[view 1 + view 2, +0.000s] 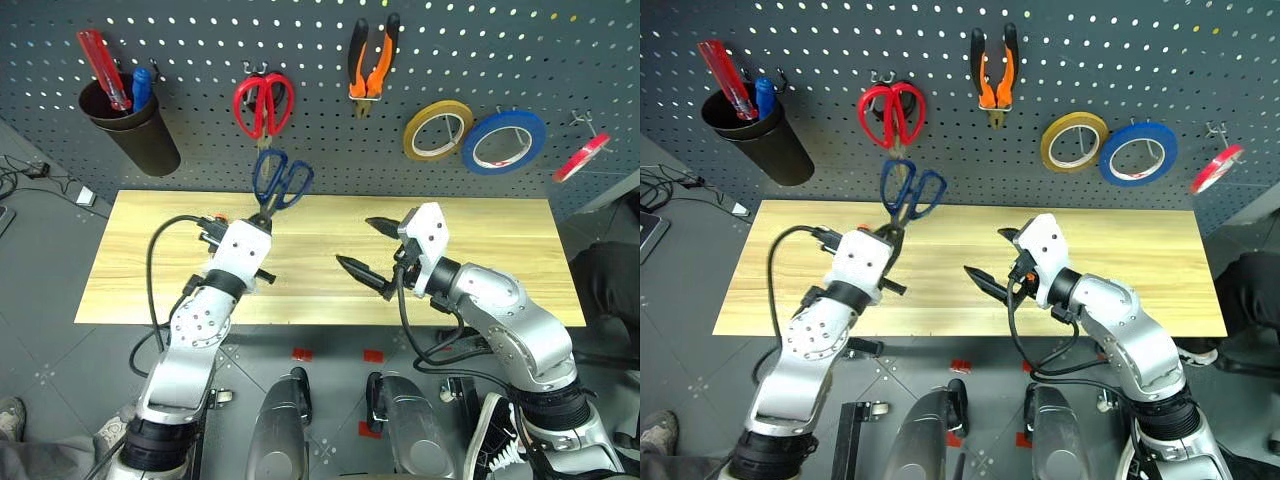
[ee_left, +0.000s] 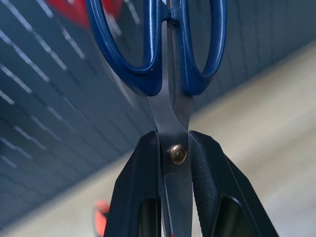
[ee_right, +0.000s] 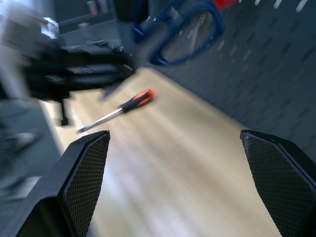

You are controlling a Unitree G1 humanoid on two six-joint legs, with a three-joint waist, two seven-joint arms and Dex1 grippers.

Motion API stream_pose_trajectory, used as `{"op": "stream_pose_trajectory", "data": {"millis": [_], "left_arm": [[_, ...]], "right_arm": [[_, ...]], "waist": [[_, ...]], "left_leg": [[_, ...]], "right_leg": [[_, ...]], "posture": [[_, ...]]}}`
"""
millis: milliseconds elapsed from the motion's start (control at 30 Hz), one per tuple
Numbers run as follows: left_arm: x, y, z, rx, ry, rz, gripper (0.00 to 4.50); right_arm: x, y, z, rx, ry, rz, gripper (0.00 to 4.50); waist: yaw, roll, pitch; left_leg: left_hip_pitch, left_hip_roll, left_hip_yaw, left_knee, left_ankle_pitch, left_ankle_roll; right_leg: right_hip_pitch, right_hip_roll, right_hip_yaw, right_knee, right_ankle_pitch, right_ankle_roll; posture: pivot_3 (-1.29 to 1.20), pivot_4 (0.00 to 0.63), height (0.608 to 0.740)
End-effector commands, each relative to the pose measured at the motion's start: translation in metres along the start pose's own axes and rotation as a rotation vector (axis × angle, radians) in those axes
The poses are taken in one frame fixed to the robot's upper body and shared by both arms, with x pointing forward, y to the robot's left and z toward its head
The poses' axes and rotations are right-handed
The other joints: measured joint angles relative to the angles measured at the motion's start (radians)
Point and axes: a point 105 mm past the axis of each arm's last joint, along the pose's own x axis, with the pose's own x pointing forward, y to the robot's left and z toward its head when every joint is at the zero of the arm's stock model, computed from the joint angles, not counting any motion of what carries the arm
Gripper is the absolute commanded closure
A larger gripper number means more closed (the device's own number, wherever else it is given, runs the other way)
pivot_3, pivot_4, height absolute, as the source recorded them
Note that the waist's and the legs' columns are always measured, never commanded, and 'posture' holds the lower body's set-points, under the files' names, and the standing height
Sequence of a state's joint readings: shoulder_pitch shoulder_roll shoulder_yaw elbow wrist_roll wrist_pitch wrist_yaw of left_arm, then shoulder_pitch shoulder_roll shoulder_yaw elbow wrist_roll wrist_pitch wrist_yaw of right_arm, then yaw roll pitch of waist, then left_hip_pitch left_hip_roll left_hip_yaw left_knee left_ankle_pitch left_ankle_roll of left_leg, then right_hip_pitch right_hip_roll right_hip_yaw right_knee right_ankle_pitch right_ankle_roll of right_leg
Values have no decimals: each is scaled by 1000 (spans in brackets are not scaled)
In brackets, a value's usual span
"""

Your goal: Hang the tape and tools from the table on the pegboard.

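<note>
1. Tools and tape, counted left to right on the pegboard [image 1: 200, 50]: one black cup [image 1: 135, 125] holding a red-handled screwdriver [image 1: 103, 68] and a blue-handled item beside it, one pair of red-handled scissors [image 1: 264, 104], one pair of orange-and-black pliers [image 1: 373, 60], one yellow tape roll [image 1: 437, 130], one wider blue tape roll [image 1: 503, 141], and one thin red tape ring [image 1: 581, 157] on a wire hook at the far right.
2. Left gripper [image 1: 262, 217]: its two black fingers are pressed together on the steel blades of the dark blue-handled scissors [image 1: 281, 181], just at the brass pivot rivet. The scissors stand upright, handle loops on top, raised above the table in front of the pegboard and below the red-handled scissors.
3. Right gripper [image 1: 378, 252]: its two textured black fingers are spread wide with nothing between them, above the middle of the table.
4. Screwdriver [image 3: 118, 109]: one slim steel shaft with a black-and-orange handle, lying flat on the wood in the right wrist view.
5. Table [image 1: 500, 260]: long, rectangular, light wood with visible grain, pushed against the pegboard.
6. Pegboard: dark grey panel with even rows of small holes.
7. Floor: grey, with cables at the left.
</note>
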State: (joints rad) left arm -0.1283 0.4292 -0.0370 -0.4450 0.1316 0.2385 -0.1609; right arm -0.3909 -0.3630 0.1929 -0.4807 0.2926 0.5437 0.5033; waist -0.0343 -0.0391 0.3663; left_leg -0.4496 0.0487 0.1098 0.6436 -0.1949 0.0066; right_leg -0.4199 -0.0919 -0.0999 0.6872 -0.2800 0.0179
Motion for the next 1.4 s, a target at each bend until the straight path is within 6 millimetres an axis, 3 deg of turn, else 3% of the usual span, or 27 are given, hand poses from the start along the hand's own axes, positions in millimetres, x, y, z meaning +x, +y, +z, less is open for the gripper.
{"op": "stream_pose_trajectory", "data": {"millis": [33, 167, 267, 633, 867, 933, 1100, 1200, 1400], "left_arm": [[-13, 17, 32, 55, -136, 69, 3980], [-22, 28, 39, 38, -157, 113, 3981], [-20, 32, 34, 13, -123, 132, 3981], [20, 27, 8, -78, -16, 19, 3981], [38, 32, 18, -60, -71, 6, 3981], [38, 31, 26, -23, -114, -4, 3981], [25, 18, 12, -24, -52, -51, 3981], [19, 11, 15, -18, -62, -72, 3981], [20, 20, 29, -22, -110, -15, 3981]], "right_arm": [[0, -3, 43, -153, -189, -72, 0], [3, -7, 68, -178, -286, -105, 0], [7, -8, 75, -147, -312, -91, 0], [15, -15, 86, -83, -345, -81, 0], [15, -16, 87, -86, -347, -96, 0], [14, -16, 86, -86, -344, -103, 0], [13, -16, 84, -85, -334, -106, 0], [13, -17, 84, -84, -333, -105, 0], [13, -17, 85, -84, -335, -103, 0]], "waist": [[-1, 0, 0], [0, 0, 0], [2, 0, -1], [1, -1, -1], [1, -1, -1], [0, -1, -1], [-5, -1, -1], [-7, -1, -1], [-4, -1, -1]], "left_leg": [[0, 0, 0, 0, 0, 0], [0, 0, 0, 0, 0, 0], [0, 0, 0, 1, 0, 0], [0, 0, 0, 1, 0, 0], [0, 0, 0, 2, 0, 0], [0, 0, 0, 1, 0, 0], [0, 0, 0, 1, 0, 0], [0, 0, 0, 1, 0, 0], [0, 0, 0, 2, 0, 0]], "right_leg": [[0, 0, 0, 0, 0, 0], [0, 0, 0, 0, 0, 0], [0, 0, 0, 1, 0, 0], [0, 1, -1, 2, 0, 0], [0, 1, 0, 2, 0, 0], [0, 1, -1, 2, 0, 0], [0, 1, 0, 2, 0, 0], [0, 1, 0, 2, 0, 0], [0, 0, 0, 3, 1, -1]], "posture": [[-114, 321, 740], [-101, 312, 740], [-98, 308, 740], [-110, 301, 740], [-125, 311, 740], [-125, 311, 740], [-130, 313, 740], [-126, 312, 740], [-120, 311, 740]]}}
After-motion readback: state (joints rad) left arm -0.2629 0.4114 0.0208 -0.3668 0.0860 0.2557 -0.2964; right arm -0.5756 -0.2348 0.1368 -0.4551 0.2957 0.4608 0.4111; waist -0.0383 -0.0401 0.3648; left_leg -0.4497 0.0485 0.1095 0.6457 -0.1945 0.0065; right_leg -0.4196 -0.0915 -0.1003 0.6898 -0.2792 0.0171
